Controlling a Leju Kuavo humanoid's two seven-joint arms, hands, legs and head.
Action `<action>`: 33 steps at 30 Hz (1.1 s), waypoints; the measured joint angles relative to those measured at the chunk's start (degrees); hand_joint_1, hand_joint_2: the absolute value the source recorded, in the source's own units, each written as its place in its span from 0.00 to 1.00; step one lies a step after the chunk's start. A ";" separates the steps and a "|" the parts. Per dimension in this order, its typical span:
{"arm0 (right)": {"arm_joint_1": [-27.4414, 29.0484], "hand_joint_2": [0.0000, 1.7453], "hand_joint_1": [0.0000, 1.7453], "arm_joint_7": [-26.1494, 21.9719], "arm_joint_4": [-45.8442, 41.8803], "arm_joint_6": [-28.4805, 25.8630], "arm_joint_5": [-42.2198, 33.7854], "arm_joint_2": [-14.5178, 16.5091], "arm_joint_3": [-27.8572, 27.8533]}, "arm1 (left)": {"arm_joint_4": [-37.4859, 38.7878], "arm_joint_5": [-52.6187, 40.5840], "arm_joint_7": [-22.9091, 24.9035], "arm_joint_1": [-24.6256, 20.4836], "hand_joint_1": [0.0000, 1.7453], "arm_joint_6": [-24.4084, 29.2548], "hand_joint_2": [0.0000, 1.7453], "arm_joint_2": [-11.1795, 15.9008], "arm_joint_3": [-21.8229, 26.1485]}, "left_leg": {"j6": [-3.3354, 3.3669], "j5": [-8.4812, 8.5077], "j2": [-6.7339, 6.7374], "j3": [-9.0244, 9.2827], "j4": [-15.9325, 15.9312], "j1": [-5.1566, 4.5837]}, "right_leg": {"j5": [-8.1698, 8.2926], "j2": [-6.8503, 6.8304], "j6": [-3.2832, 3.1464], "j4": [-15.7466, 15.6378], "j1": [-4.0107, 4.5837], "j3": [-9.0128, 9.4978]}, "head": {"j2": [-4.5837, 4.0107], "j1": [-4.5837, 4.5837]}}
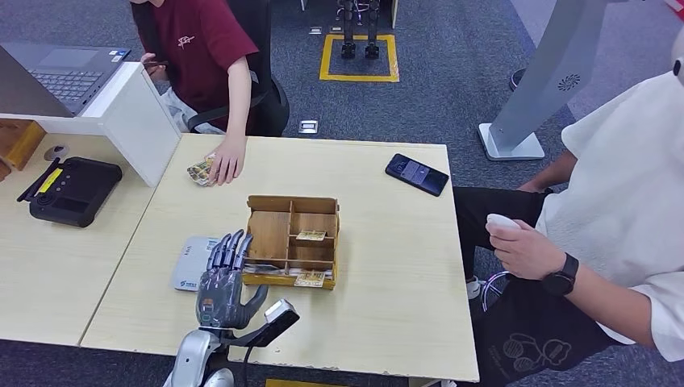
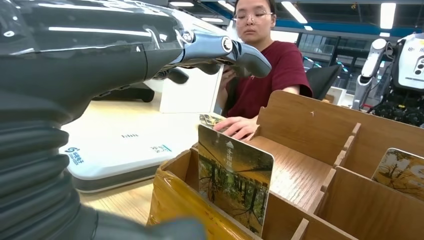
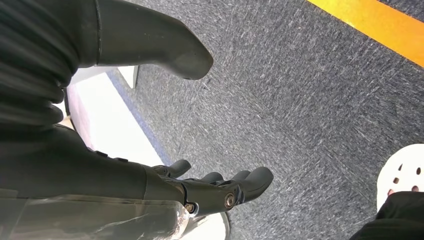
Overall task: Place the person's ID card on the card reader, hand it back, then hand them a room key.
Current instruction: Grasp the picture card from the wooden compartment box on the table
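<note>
My left hand (image 1: 222, 278) hovers near the table's front edge with its fingers stretched out and holds nothing. It is above the gap between the white card reader (image 1: 187, 264) and the wooden box (image 1: 290, 238). Room key cards (image 1: 310, 235) stand in the box's compartments; one key card (image 2: 234, 180) with a forest picture is close by in the left wrist view. Across the table a person in a red shirt rests a hand (image 1: 228, 161) on the ID card (image 1: 200, 171). My right hand (image 3: 215, 190) hangs over grey carpet, fingers apart and holding nothing.
A black phone (image 1: 416, 174) lies at the table's far right. A black device (image 1: 72, 189) and a laptop (image 1: 68, 72) sit on the desk to the left, the laptop on a white stand (image 1: 141, 121). A person in white (image 1: 613, 218) sits at the right, holding a small white object.
</note>
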 joint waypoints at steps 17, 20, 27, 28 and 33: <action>0.00 1.00 0.00 0.18 -0.03 0.00 0.00 0.00 0.32 | 0.02 3.74 -2.03 -0.01 1.00 -0.99 1.00 0.02 0.02 | 0.00 0.00 -0.01 0.00 0.00 0.00 | 0.00 -0.01 0.00 0.00 0.00 0.01 | 0.01 0.02; 0.00 1.00 0.00 0.20 -0.03 -0.02 -0.02 0.00 0.32 | 0.02 4.20 -2.08 0.00 1.00 -1.09 1.00 0.02 0.03 | 0.00 0.00 -0.01 0.00 0.00 0.00 | 0.00 -0.01 0.00 0.00 0.00 0.01 | 0.00 0.01; 0.00 1.00 0.00 0.20 -0.03 -0.07 -0.13 0.00 0.32 | 0.02 5.20 -2.57 0.02 1.00 -1.16 1.00 0.04 0.16 | 0.00 0.00 -0.01 0.01 0.00 0.00 | 0.00 -0.01 0.00 0.00 0.00 0.03 | 0.00 0.02; 0.00 1.00 0.00 0.20 -0.03 -0.07 -0.17 0.00 0.32 | 0.02 5.24 -2.63 0.02 1.00 -1.16 1.00 0.04 0.17 | 0.00 0.00 -0.01 0.01 0.00 0.00 | 0.00 -0.01 0.00 0.00 0.00 0.03 | 0.00 0.02; 0.00 1.00 0.00 0.20 -0.03 -0.07 -0.35 0.00 0.32 | 0.02 5.32 -2.71 0.03 1.00 -1.16 1.00 0.04 0.20 | 0.00 0.00 -0.01 0.01 0.00 0.00 | 0.00 -0.01 0.00 0.00 0.00 0.03 | 0.00 0.02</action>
